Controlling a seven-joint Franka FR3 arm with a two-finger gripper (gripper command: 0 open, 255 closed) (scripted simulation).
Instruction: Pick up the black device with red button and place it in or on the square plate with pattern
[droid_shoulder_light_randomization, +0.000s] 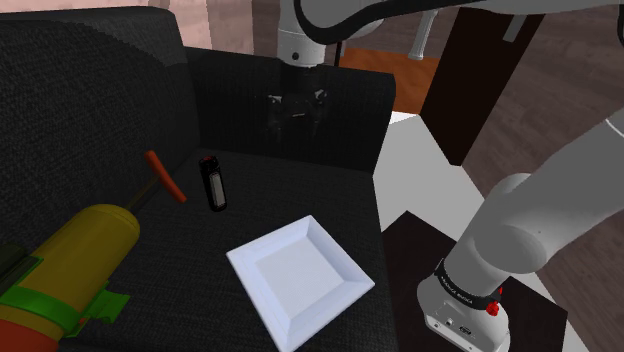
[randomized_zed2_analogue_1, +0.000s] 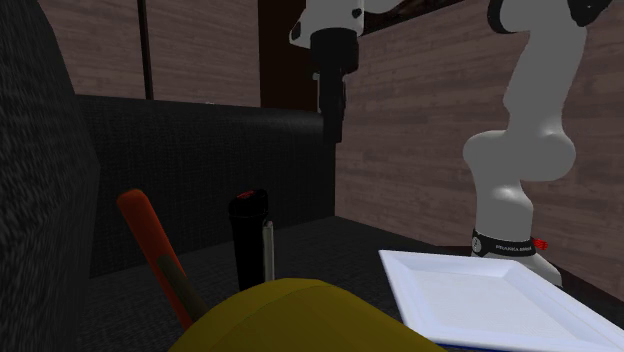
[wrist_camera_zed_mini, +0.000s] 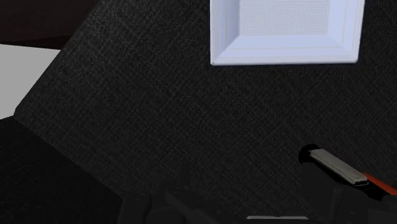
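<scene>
On the black sofa (droid_shoulder_light_randomization: 300, 195) seat, in the shoulder view, the black device (droid_shoulder_light_randomization: 212, 184) rests at about 11 o'clock from the white square plate (droid_shoulder_light_randomization: 300, 281), with its red button at its 12 o'clock end. Bare seat lies between them. An orange stick (droid_shoulder_light_randomization: 166, 176) is just beside the device at 9 o'clock, and a yellow toy (droid_shoulder_light_randomization: 82, 250) at 8 o'clock. The plate's 3 o'clock corner comes near the seat edge. The jaws hang before the backrest, at 1 o'clock from the device, standing apart and holding nothing.

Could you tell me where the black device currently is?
Shoulder view: the black device sits on the dark seat between the orange stick and white plate.
</scene>
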